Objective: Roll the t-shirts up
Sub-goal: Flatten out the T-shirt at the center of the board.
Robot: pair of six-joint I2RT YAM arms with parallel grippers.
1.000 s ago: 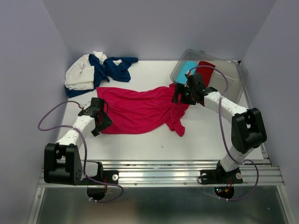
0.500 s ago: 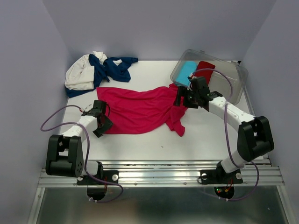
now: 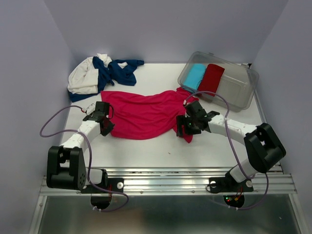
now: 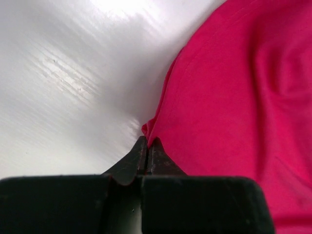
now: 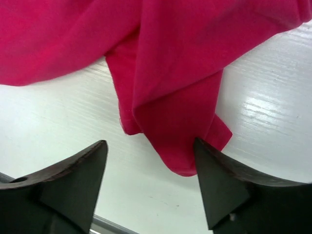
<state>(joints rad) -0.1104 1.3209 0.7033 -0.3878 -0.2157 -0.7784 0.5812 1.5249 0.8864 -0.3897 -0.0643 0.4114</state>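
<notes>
A bright pink-red t-shirt (image 3: 141,114) lies spread flat across the middle of the table. My left gripper (image 3: 107,129) sits at its near-left corner, shut with the hem pinched between the fingertips (image 4: 147,142); the left wrist view shows the shirt (image 4: 234,97) running off to the right. Over the shirt's near-right corner my right gripper (image 3: 184,130) stands open. In the right wrist view that folded corner (image 5: 175,141) lies between the spread fingers of the right gripper (image 5: 150,144), touching the right one. A navy t-shirt (image 3: 119,70) and a cream-white one (image 3: 83,78) lie crumpled at the back left.
A clear plastic bin (image 3: 239,87) stands at the back right with a light-blue roll (image 3: 195,75) and a darker red roll (image 3: 210,78) inside. Bare white table (image 3: 146,148) runs along the near edge, ending at a metal rail. Grey walls close in the sides.
My left gripper has shut on the pink-red shirt's near-left corner. The right arm has come away from the bin toward the near edge, to the shirt's near-right corner.
</notes>
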